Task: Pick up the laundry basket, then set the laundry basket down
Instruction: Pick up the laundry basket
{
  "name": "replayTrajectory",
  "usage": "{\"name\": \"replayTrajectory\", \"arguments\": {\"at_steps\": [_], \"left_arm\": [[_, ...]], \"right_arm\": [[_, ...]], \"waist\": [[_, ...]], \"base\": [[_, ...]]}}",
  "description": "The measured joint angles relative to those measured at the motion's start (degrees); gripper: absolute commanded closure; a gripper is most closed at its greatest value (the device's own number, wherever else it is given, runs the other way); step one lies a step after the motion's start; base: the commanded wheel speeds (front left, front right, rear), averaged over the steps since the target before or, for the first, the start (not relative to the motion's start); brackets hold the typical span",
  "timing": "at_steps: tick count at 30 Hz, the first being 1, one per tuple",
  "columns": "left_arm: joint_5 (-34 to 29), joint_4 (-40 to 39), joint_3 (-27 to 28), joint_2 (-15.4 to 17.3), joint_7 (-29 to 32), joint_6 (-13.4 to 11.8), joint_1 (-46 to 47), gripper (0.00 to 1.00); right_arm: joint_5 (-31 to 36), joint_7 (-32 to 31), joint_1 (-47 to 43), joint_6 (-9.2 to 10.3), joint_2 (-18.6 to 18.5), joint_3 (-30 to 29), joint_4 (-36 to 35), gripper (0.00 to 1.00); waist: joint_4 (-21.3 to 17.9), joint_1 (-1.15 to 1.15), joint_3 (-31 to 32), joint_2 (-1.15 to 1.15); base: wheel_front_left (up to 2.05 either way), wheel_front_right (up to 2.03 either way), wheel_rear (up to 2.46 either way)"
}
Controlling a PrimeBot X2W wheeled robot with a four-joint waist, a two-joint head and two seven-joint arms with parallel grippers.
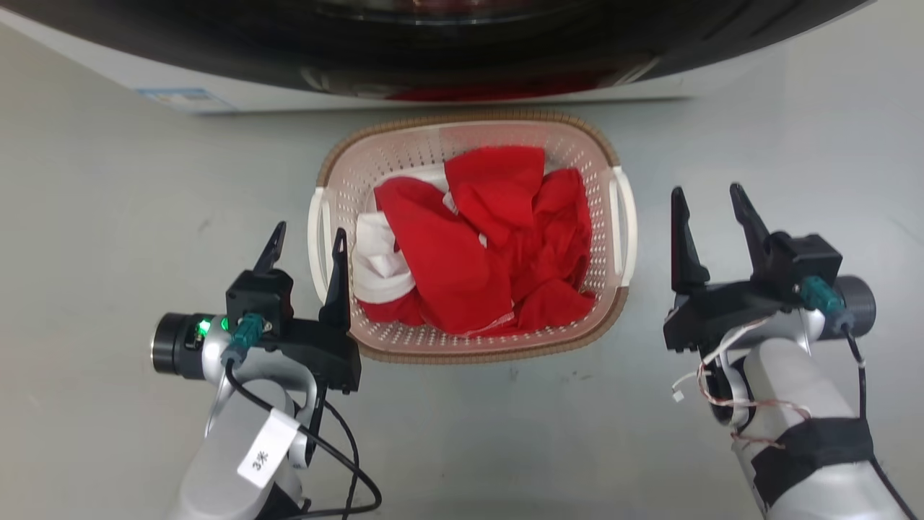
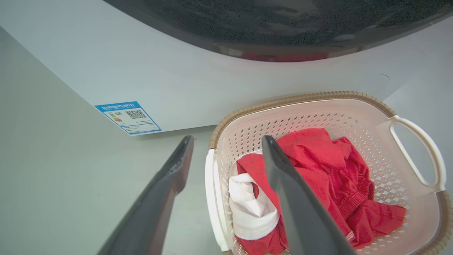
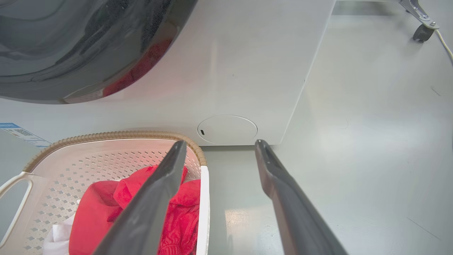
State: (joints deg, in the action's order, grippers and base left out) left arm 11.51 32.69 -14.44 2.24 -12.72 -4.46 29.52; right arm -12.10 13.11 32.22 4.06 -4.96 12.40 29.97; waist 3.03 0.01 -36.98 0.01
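- On the floor just in front of the washer (image 1: 216, 79) sits the laundry basket (image 1: 473, 352), not yet lifted. I judge that both the pick-up and the set-down are left to do.
- My left hand (image 1: 309, 232) is apart, astride the left loop handle (image 2: 212, 198). My right hand (image 1: 707, 191) is apart too, gripping nothing.
- Perforated cream plastic, brown woven-look rim, crumpled red clothes (image 1: 491, 238) inside.

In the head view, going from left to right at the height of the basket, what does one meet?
left claw → laundry basket → right claw
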Motion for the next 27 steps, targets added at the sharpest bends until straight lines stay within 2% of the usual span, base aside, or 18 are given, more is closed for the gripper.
{"name": "replayTrajectory", "arguments": {"at_steps": [13,27], "left_arm": [[2.9,7.0,0.1,-0.2,-0.1,-0.1,6.6,0.00],[5.1,14.0,-0.1,-0.4,-0.5,-0.4,12.7,0.00]], "right_arm": [[0.1,0.1,8.0,-1.07,0.3,2.3,6.0,0.00],[0.0,0.6,13.8,-1.56,0.7,4.7,11.8,0.00]], "waist": [[0.9,0.00,-10.1,0.00],[0.5,-0.01,-15.6,0.00]], "base": [[0.00,0.00,0.00],[0.00,0.00,0.00]]}}
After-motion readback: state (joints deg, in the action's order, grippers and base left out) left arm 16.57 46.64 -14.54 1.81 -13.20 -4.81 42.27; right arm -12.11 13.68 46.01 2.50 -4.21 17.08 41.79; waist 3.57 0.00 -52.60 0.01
